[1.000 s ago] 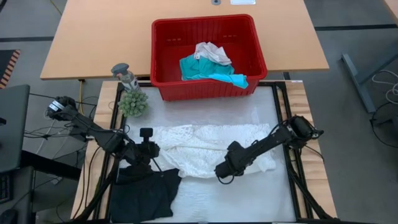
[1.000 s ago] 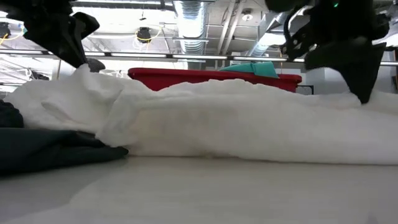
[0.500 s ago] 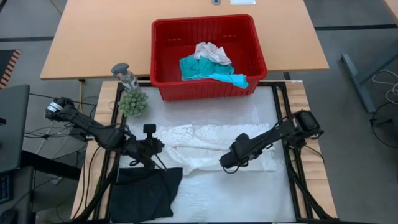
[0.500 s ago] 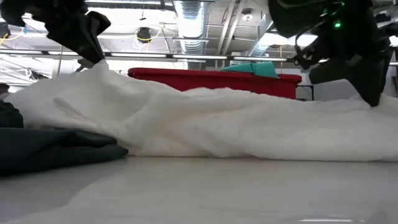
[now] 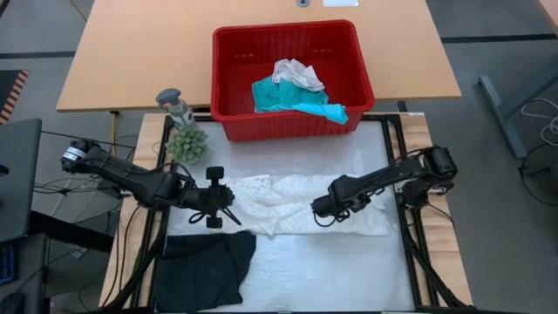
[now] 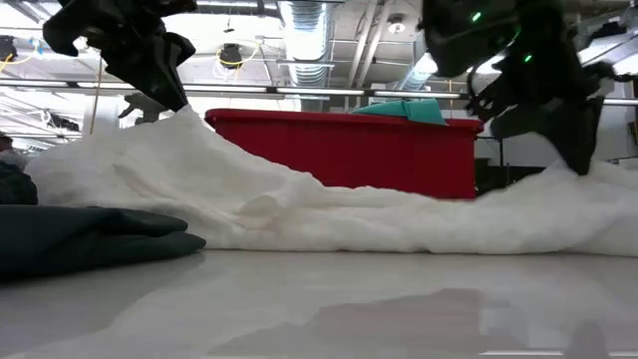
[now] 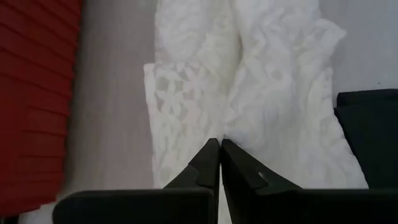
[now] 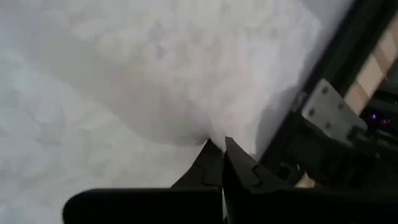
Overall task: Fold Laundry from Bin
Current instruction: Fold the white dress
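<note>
A white lacy garment [image 5: 296, 205] of the laundry lies across the middle of the table. My left gripper [image 5: 231, 216] is shut on its left end and my right gripper [image 5: 321, 212] on its right part. The cloth rises to a peak [image 6: 184, 115] at the left fingers and sags between the arms. A black garment [image 5: 205, 266] lies folded flat on the table at the near left. The red bin [image 5: 292, 78] stands at the far edge with teal cloth [image 5: 292, 98] and white cloth [image 5: 296, 74] inside. My left gripper pinches the white garment's edge at its left end [image 7: 214, 134] between its two shut fingers, slanting down from the left. That end is lifted into a peak and the rest drapes down onto the table. My right gripper pinches the white garment's right part [image 8: 205, 134] between its shut fingers, pointing steeply down. The cloth rises a little at the fingertips [image 6: 583, 168] and lies on the table around them.
A small green plant [image 5: 186, 144] and a grey bottle [image 5: 177, 106] stand at the far left, beside the bin. Dark frame rails [image 5: 397, 139] run along the table's sides. Bare white tabletop [image 5: 331, 270] lies near the front edge.
Both grippers have moved toward the far edge, staying shut on the white garment. They have drawn its near edge up and back over the rest, so the cloth now spans less from near to far. Its middle has sagged, and its far edge has stayed put.
</note>
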